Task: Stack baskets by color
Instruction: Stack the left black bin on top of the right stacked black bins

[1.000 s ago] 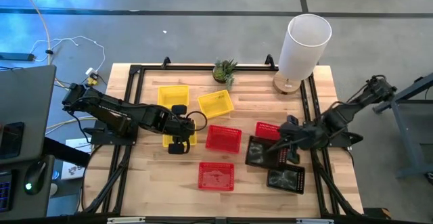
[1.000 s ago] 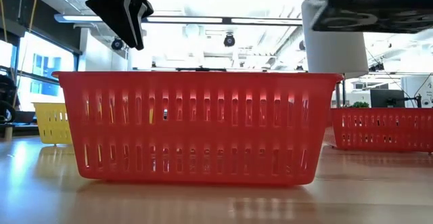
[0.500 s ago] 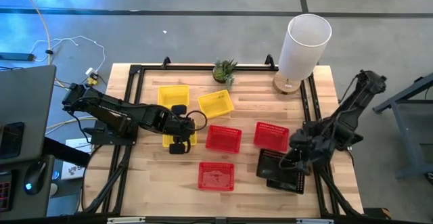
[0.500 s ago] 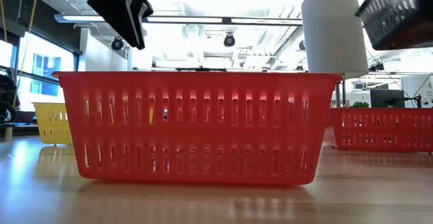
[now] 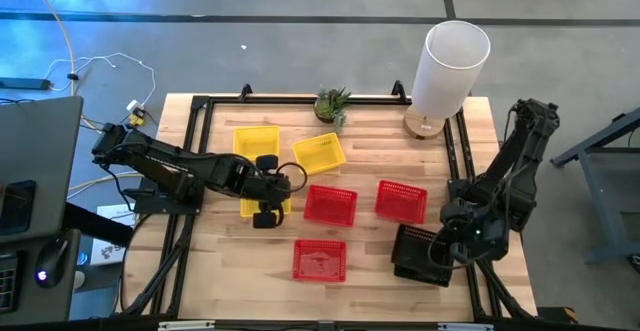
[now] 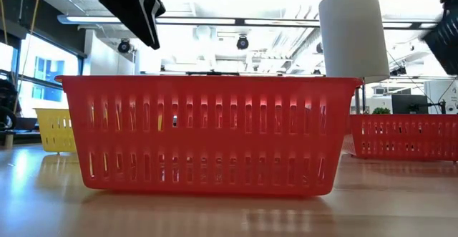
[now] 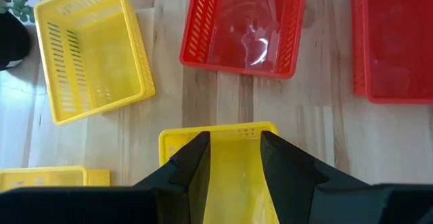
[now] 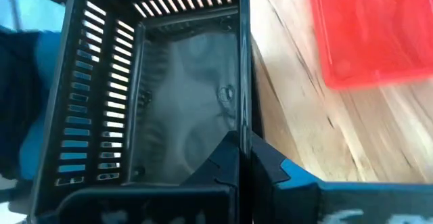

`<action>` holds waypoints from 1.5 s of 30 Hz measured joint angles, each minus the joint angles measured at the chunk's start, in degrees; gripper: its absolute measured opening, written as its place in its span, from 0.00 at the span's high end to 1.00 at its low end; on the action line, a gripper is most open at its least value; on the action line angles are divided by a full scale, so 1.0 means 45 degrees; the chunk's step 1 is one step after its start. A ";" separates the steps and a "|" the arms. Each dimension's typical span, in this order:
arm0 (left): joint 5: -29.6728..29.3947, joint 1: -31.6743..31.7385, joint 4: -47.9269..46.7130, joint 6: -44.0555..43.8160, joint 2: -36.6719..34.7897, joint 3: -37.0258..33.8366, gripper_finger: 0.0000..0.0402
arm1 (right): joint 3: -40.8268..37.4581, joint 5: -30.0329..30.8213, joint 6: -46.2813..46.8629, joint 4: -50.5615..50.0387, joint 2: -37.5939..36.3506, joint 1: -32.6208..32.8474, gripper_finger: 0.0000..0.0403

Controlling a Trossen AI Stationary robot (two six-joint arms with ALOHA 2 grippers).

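My right gripper (image 8: 240, 146) is shut on a black basket (image 5: 415, 248), which hangs over another black basket (image 5: 428, 271) that rests on the table at the near right. My left gripper (image 7: 233, 149) stands open, well above a yellow basket (image 7: 233, 183) at the left, touching nothing. Two more yellow baskets (image 5: 256, 141) (image 5: 319, 153) sit toward the far side. Three red baskets (image 5: 330, 204) (image 5: 402, 200) (image 5: 320, 260) sit flat on the table in the middle. My right gripper pinches one long side wall of the black basket at its rim (image 8: 242, 119), one finger inside and one outside. The fingers slant down from the table's right side. The basket is lifted clear and tilted, its open side up (image 6: 445, 44).
A tall white cylinder (image 5: 450, 66) and a small green plant (image 5: 332, 103) stand at the far edge. A black frame rail (image 5: 465, 161) runs along the table's sides. Bare wood lies near the front left.
My right gripper has swung toward the table's near right corner with the black basket, sinking a little and rolling. The basket has left the spot beside the right red basket and now hangs over the other black basket.
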 joint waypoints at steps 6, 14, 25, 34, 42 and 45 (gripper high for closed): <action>0.0005 0.0000 0.0513 0.0034 0.0000 -0.0002 0.71 | 0.0000 0.0098 0.0484 -0.0005 0.0499 0.0629 1.00; 0.0005 0.0231 0.0546 -0.0013 0.0000 -0.0002 0.71 | 0.0000 0.0237 0.0618 0.0139 0.1548 0.1239 1.00; 0.0006 0.0685 0.0544 -0.0641 0.0000 -0.0002 0.71 | 0.0000 0.0365 0.0751 0.0624 0.2835 0.1320 1.00; 0.0010 0.0680 0.0544 -0.0670 0.0000 -0.0002 0.71 | 0.0000 -0.0310 0.1465 0.0981 0.3561 0.1320 1.00; 0.0010 0.0680 0.0573 -0.0675 0.0000 -0.0002 0.71 | 0.0000 -0.0577 0.2192 0.0962 0.3779 0.1305 0.95; 0.0010 0.0680 0.0614 -0.0675 0.0000 -0.0002 0.71 | 0.0000 -0.0577 0.2192 0.0939 0.3779 0.1305 0.90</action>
